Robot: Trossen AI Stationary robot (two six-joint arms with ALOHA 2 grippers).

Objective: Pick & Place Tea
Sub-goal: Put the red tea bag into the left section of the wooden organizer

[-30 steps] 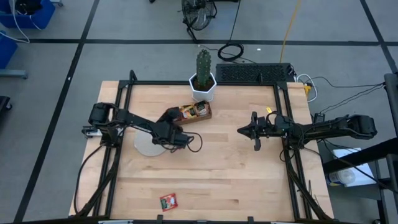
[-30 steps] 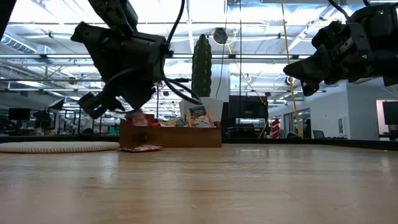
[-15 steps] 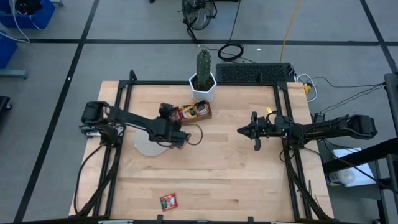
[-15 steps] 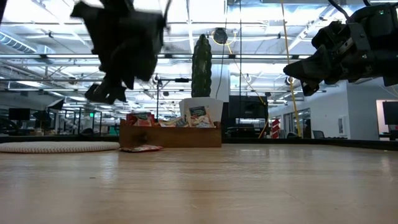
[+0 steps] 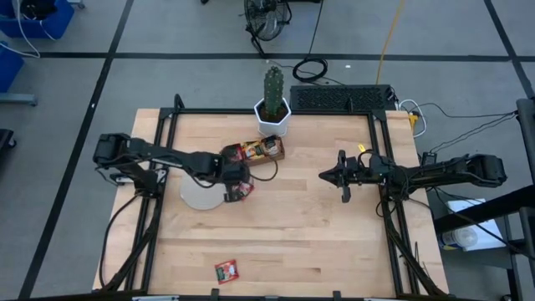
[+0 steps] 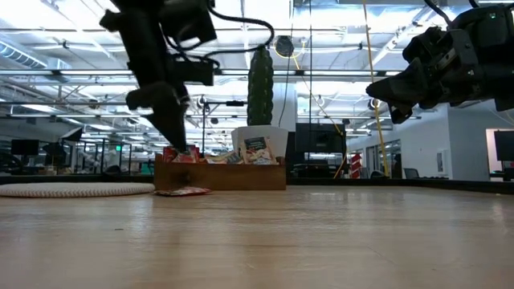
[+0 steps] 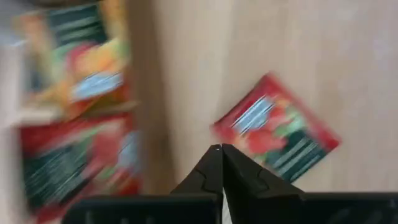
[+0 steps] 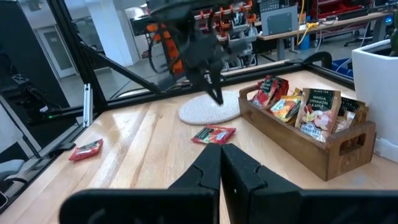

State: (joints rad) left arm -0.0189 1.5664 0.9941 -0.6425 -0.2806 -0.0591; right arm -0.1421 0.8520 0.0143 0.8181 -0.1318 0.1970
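A red tea sachet [image 7: 277,127] lies flat on the wood beside the pale disc [image 5: 201,194]; it also shows as a red sachet [image 5: 245,191] in the high view. My left gripper [image 6: 185,147] points steeply down above it, shut and holding nothing; its tips [image 7: 221,149] are still well above the sachet. The brown tray [image 5: 261,150] behind it holds several sachets. A second red sachet [image 5: 226,269] lies near the table's front edge. My right gripper [image 5: 341,176] hovers shut and level at mid-right.
A potted cactus [image 5: 273,100] stands at the far edge behind the tray. The black frame rails [image 5: 384,201] run along both sides of the table. Bare wood lies between the two arms and toward the front.
My left gripper has shut, rolled about its wrist and tipped from a slanted pose to pointing steeply down, sinking a little over the red sachet by the disc. The sachet has stayed flat on the table.
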